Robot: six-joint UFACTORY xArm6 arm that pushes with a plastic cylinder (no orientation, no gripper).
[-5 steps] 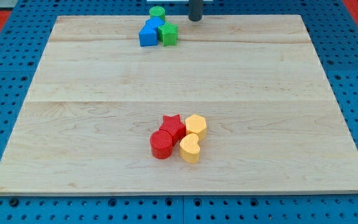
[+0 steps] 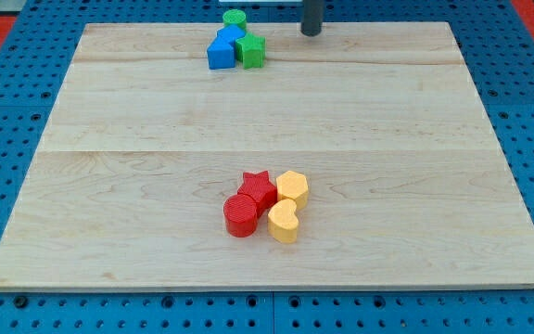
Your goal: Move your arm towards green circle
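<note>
The green circle [image 2: 235, 18] sits at the board's top edge, left of centre, at the back of a small cluster. My tip [image 2: 311, 32] is a dark rod end at the view's top, to the right of the green circle with bare board between them. It touches no block. Just below the green circle are two blue blocks [image 2: 222, 48] and a green star-like block [image 2: 250, 51], all packed together.
A second cluster lies lower in the middle: a red star [image 2: 259, 188], a red cylinder [image 2: 241, 215], a yellow hexagon [image 2: 292, 187] and a yellow heart [image 2: 284, 221]. The wooden board [image 2: 109, 167] rests on a blue pegboard.
My tip has moved a little to the view's right, away from the green circle. No block has moved.
</note>
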